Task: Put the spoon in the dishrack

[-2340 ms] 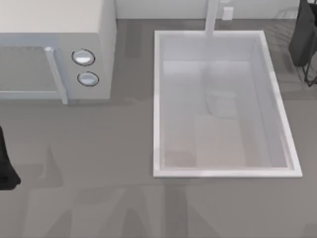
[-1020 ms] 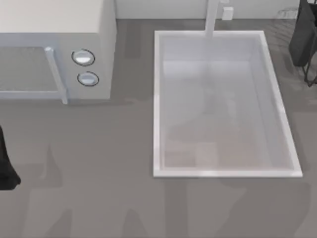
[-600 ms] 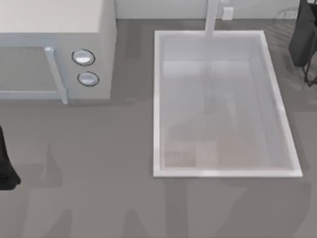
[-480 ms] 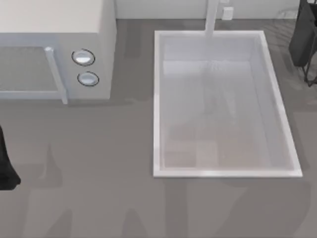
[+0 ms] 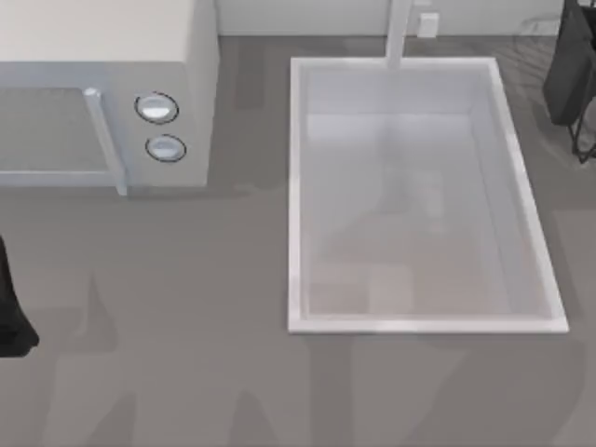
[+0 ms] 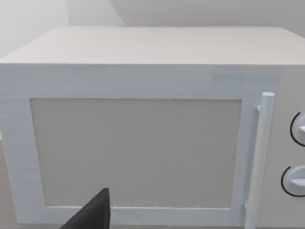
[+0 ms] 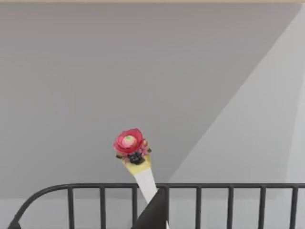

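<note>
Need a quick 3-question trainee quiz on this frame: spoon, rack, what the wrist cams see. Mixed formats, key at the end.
1. True or false: the right claw grips the spoon by its white handle, leaving the red-pink end free.
2. What does the left wrist view face? A) the microwave B) a kettle C) a toaster
3. Fill in: in the top view, the dishrack stands at the table's far ____ corner, past the sink.

Key: 1 true; 2 A; 3 right.
</note>
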Action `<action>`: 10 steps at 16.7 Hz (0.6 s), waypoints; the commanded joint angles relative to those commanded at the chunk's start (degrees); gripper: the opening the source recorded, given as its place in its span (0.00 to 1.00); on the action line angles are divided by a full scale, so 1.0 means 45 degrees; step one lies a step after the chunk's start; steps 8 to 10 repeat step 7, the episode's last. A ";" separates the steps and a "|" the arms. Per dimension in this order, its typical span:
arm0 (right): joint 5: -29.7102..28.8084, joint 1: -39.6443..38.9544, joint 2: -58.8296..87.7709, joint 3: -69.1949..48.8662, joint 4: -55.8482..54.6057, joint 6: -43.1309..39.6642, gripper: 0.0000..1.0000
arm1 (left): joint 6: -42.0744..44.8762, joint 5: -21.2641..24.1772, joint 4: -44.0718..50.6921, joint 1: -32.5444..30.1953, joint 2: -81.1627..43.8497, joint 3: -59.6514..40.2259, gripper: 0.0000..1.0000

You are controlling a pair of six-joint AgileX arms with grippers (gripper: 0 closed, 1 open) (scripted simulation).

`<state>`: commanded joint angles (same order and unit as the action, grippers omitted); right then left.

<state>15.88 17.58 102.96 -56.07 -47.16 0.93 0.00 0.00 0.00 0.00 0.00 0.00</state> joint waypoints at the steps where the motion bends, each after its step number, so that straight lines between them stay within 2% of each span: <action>1: 0.0000 0.0000 0.0000 0.0000 0.0000 0.0000 0.98 | 0.0000 0.0000 0.0000 0.0000 0.0000 0.0000 1.00; 10: 0.0000 0.0000 0.0000 0.0000 0.0000 0.0000 1.00 | 0.0000 0.0000 0.0000 0.0000 0.0000 0.0000 1.00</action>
